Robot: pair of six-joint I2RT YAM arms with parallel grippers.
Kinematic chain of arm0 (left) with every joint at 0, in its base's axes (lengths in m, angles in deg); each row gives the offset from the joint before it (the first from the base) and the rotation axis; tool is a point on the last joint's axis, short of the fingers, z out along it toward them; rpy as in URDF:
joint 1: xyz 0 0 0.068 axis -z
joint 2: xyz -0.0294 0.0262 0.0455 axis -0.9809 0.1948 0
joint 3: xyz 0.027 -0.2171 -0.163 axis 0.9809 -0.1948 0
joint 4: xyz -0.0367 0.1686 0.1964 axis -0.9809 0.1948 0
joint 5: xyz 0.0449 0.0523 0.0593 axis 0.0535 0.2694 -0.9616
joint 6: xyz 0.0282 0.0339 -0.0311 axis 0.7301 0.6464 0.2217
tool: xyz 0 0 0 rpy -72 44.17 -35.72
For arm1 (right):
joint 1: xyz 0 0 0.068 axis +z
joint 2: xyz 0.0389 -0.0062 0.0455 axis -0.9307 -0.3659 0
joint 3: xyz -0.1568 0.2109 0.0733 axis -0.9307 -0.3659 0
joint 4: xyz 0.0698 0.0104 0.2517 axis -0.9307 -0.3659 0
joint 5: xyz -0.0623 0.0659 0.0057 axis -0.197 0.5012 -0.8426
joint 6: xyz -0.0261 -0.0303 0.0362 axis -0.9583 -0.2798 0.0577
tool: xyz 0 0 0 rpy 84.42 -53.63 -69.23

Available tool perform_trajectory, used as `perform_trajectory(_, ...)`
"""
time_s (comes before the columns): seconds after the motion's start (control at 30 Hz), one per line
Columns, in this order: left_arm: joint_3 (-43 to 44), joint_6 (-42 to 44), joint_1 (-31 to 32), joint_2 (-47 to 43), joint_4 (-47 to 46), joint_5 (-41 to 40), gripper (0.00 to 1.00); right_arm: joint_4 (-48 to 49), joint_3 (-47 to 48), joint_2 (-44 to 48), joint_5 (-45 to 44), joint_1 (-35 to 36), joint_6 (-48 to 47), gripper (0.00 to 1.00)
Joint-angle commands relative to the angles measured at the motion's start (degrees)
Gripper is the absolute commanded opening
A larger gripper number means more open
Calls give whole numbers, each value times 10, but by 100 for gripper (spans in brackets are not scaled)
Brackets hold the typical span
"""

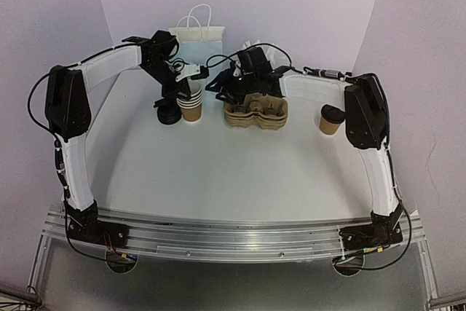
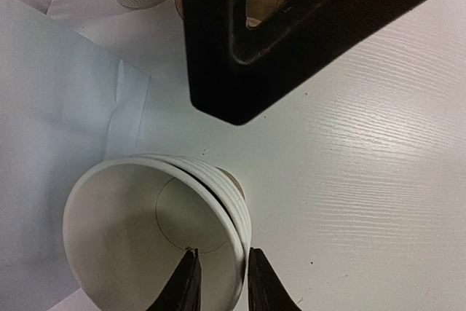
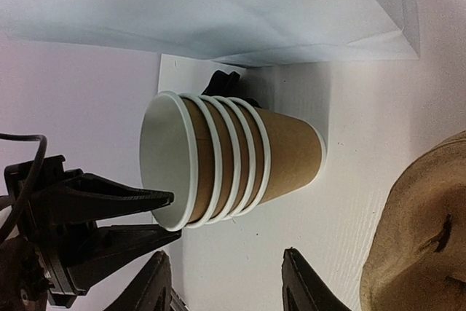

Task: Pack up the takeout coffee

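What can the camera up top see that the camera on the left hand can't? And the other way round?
Only the top view shows the lidded cup standing alone on the right and the pile of black lids beside the cups. Only the left wrist view looks down into the white inside of the top cup, with the left gripper open around its rim, one finger inside and one outside. Both views show the cup stack.
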Motion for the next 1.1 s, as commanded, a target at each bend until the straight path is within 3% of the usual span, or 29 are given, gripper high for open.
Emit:
perform_trajectory(0.0,15,5,0,0,11,0,19,15,25,-18,6,3,6,47)
perform_trajectory(0.5,41,-5,0,-4,37,26,1,47,54,-62,23,14,49,43)
perform_trajectory(1.07,103,-18,-1,-13,54,35,0,81,54,-71,19,16,71,41)
